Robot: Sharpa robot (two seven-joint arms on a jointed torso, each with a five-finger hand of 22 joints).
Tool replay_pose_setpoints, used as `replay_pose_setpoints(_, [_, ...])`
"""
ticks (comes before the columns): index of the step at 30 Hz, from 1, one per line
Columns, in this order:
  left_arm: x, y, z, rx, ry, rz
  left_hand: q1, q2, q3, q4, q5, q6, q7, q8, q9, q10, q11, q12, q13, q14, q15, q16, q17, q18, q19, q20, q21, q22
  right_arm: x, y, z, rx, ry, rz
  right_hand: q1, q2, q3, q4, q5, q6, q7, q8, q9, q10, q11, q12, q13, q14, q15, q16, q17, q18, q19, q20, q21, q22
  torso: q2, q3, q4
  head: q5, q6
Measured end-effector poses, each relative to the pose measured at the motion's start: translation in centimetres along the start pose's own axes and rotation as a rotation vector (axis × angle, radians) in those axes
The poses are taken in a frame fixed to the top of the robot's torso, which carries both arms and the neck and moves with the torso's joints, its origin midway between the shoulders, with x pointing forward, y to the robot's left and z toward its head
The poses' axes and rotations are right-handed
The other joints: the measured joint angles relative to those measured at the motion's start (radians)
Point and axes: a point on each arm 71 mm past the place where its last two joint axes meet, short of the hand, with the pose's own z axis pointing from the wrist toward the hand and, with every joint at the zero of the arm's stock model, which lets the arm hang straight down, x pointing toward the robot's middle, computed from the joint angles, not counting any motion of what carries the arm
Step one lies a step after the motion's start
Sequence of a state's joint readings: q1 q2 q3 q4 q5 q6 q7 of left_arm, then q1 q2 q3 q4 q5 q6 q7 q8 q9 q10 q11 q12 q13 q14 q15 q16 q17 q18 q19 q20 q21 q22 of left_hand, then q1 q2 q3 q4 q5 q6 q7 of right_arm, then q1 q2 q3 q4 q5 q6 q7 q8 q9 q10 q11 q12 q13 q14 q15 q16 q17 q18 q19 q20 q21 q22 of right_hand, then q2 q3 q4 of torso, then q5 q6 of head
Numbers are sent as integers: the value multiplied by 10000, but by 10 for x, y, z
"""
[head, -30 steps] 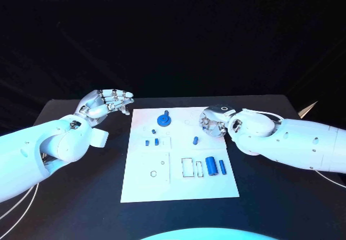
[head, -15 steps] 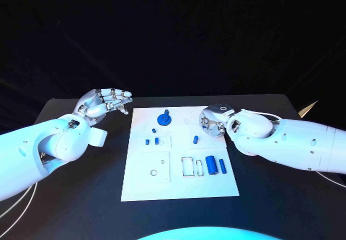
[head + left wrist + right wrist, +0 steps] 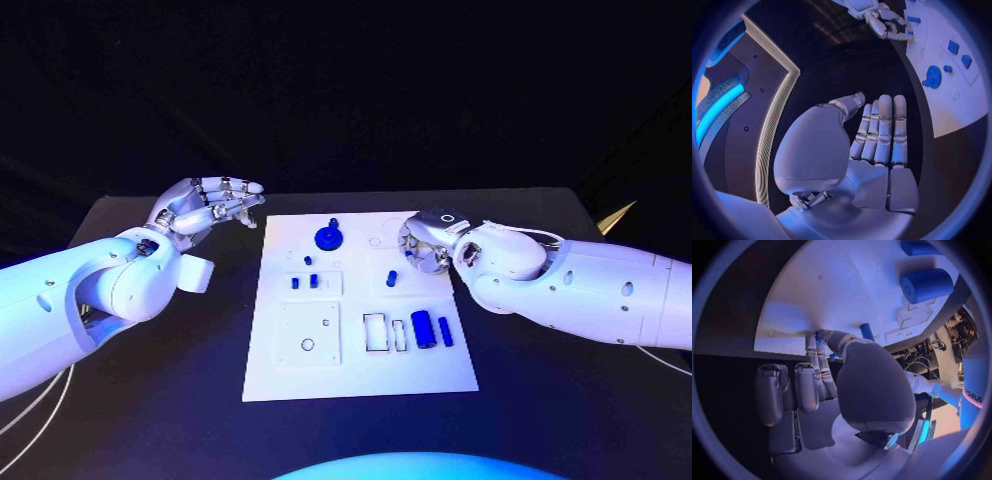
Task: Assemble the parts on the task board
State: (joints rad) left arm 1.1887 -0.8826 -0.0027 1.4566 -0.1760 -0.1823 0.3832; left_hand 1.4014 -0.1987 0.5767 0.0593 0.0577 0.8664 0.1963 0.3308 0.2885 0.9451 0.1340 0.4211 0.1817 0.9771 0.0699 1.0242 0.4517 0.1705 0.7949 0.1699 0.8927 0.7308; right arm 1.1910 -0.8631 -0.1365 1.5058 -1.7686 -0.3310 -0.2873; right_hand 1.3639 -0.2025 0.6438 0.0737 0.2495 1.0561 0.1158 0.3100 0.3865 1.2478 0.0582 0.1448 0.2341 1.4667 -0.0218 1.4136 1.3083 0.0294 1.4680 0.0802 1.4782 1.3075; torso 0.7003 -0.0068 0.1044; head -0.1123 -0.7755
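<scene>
The white task board lies mid-table. On it are a blue gear, small blue blocks, a short blue peg and a thick blue cylinder with a slimmer one beside it. My right hand is over the board's far right part, fingertips down on the white surface, with the peg rising just past the thumb. The thumb hides whether anything is pinched. My left hand hovers off the board's far left corner, holding nothing, its fingers partly bent.
Rectangular outlines and a small ring mark the board's near half. The left wrist view shows the gear, the blocks and my right hand. Black table surrounds the board.
</scene>
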Motion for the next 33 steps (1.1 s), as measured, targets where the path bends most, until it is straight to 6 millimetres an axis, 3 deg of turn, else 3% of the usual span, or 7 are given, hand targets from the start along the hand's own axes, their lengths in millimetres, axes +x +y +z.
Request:
replay_pose_setpoints(14, [-1, 1, -1, -50, -22, 2, 0, 0, 0, 0, 0, 0, 0, 0, -1, -93, 86, 0, -9, -72, -1, -80, -26, 0, 0, 0, -40, -30, 0, 0, -5, 13, -268, 125, -70, 70, 134, -60, -5, -23, -20, 53, 109, 47, 25, -98, -56, 0, 0, 0, -2, 1, -37, -36, 32, -2, 0, -4, -6, 1, 19])
replay_pose_setpoints(25, [-3, 2, -1, -78, -67, 18, 0, 0, 0, 0, 0, -36, 36, 38, -2, -124, 53, 0, -9, -72, -1, -79, -34, -1, -37, 38, -40, -39, -16, -1, -12, -60, -849, 297, -70, 70, 135, -61, -23, -6, 2, 73, 134, 83, 60, -116, -56, 0, 1, -1, -3, 2, -36, -36, 30, -2, 0, -6, -12, -15, 31])
replay_pose_setpoints(33, [-3, 2, -1, -89, -79, 15, 0, 0, 0, 0, 0, -36, 36, 38, -2, -124, 53, 0, -8, -71, -1, -122, -46, -2, -37, 38, -81, -39, -25, 15, -22, -521, -1322, 739, -83, 82, 133, -61, -29, -19, 15, 71, 150, 108, 47, -117, -58, 0, 1, -1, -4, 1, -36, -36, 30, 6, 2, -4, -17, 10, 64])
